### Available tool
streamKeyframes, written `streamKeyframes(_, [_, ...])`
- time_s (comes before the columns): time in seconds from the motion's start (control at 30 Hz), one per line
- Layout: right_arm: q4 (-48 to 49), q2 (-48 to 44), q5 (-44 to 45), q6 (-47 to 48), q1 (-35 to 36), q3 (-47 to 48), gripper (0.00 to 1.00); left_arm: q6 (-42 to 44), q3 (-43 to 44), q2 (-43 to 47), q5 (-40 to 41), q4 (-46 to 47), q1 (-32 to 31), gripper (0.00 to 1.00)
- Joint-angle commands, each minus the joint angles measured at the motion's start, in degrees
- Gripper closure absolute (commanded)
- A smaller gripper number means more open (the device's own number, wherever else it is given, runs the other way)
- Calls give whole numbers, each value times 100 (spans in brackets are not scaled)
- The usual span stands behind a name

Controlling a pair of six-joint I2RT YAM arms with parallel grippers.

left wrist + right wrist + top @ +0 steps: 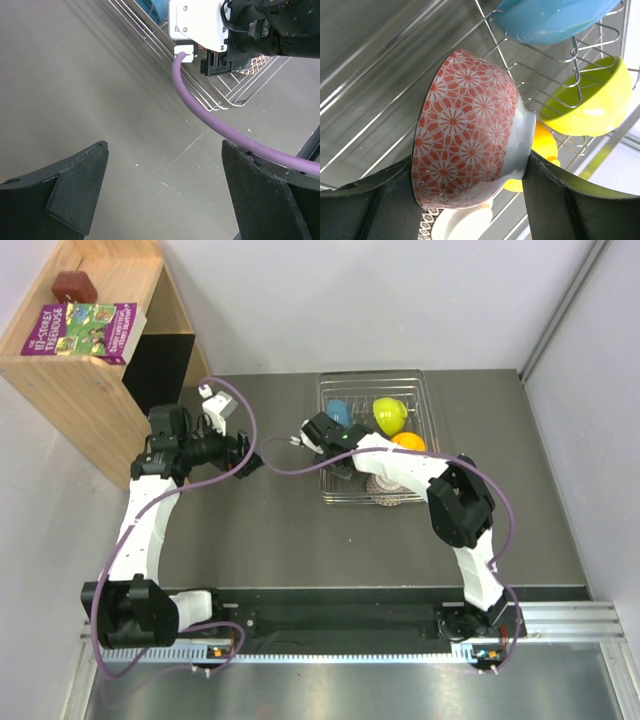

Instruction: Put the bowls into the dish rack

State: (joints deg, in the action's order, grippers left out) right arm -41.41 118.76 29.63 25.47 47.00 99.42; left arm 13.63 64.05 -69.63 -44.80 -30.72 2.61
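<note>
The table carries the rack at its far middle. The right gripper reaches in over the rack's left side, clenched on the red bowl. It holds the bowl tipped on edge above the wires, foot toward the other bowls. I judge that tilt is meant to let it slot upright between the prongs instead of lying flat. The left gripper hangs spread and empty over bare table left of the rack, probably parked there out of the way. Four bowls are in the rack. The yellow-green bowl and the blue bowl stand on edge at the far end. The orange bowl is to the right of the red one, and the lattice bowl lies at the near end. This looks like the last bowl to load.
</note>
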Motion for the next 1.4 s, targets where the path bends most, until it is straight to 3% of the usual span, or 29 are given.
streamKeyframes(0.0, [361,51,614,308,160,-19,100,35,-77,169,-179,312,55,1])
streamKeyframes(0.4, [379,279,597,546,344,-36,100,35,-121,177,-205,356,90,1])
streamKeyframes(0.6, [344,288,474,573,397,-89,81,8,-147,177,-231,374,108,1])
streamKeyframes(0.63, [344,279,448,573,397,-115,72,8,-147,177,-231,382,108,1])
streamKeyframes(0.73, [335,218,325,546,397,-159,65,-9,-147,160,-249,400,117,1])
streamKeyframes(0.83, [361,156,210,520,397,-194,45,-18,-130,151,-258,409,117,1])
streamKeyframes(0.97, [370,60,9,494,397,-212,32,-27,-103,142,-249,400,117,1])
streamKeyframes(1.13, [388,-2,-150,441,406,-265,20,-1,-42,142,-240,347,117,1])
streamKeyframes(1.37, [414,-72,-404,379,371,-318,12,0,37,116,-240,303,126,1])
